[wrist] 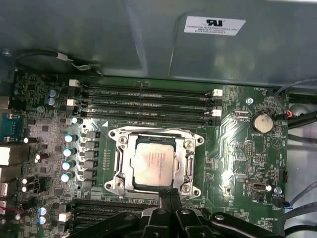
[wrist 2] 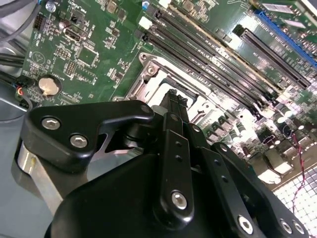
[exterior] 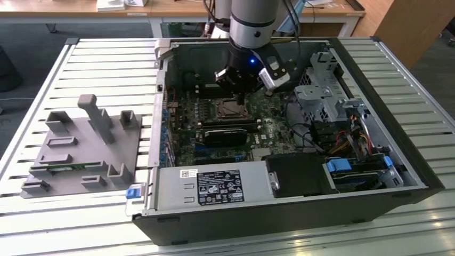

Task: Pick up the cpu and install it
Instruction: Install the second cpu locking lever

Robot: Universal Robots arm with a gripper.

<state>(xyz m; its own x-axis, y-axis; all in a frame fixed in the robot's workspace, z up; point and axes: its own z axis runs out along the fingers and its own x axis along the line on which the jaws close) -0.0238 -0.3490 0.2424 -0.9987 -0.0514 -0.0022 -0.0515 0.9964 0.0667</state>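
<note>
The pincer hangs closed and empty just over the near edge of the socket on the board inside the open computer case. The cpu lies flat in that socket, its silver top bare.

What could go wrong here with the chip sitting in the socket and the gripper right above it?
1. The cpu lies in the socket frame with the gripper close over its edge; a sideways drift might nudge it askew.
2. Pushing down on a misaligned chip could damage the socket.
3. The memory slots run close beside the socket, so a swing might clip them.
</note>
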